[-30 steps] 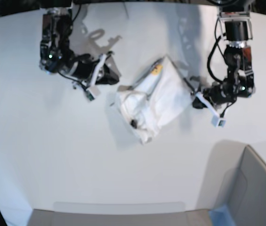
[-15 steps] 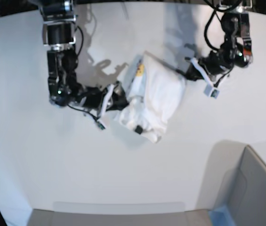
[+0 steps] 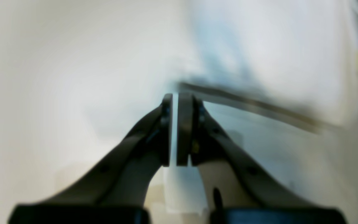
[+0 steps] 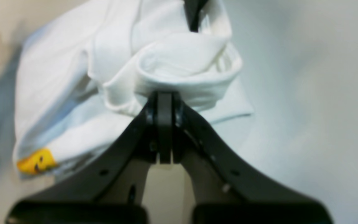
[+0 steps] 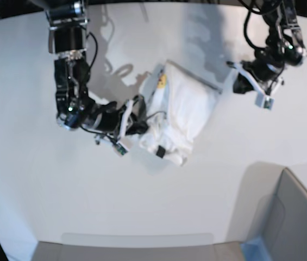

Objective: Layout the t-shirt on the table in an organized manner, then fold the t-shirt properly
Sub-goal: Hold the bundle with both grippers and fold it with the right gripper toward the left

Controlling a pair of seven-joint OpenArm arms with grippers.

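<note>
Base view: the shirt lies in a crumpled heap near the middle of the table, a yellow tag showing at its far edge.
Right gripper: at the heap's edge on this view's left, touching the cloth.
Right wrist view: the right gripper's jaws are pressed together on a rolled white fold of the shirt; the yellow tag lies low on the left of this view.
Left gripper: on the base view's right, apart from the heap, just beyond its far right corner.
Left wrist view: badly blurred; the left gripper's fingers stand almost together with only a thin slit between them, nothing seen in it; pale cloth shows ahead of it.
Grey box: at the near right corner, well apart from the shirt.
</note>
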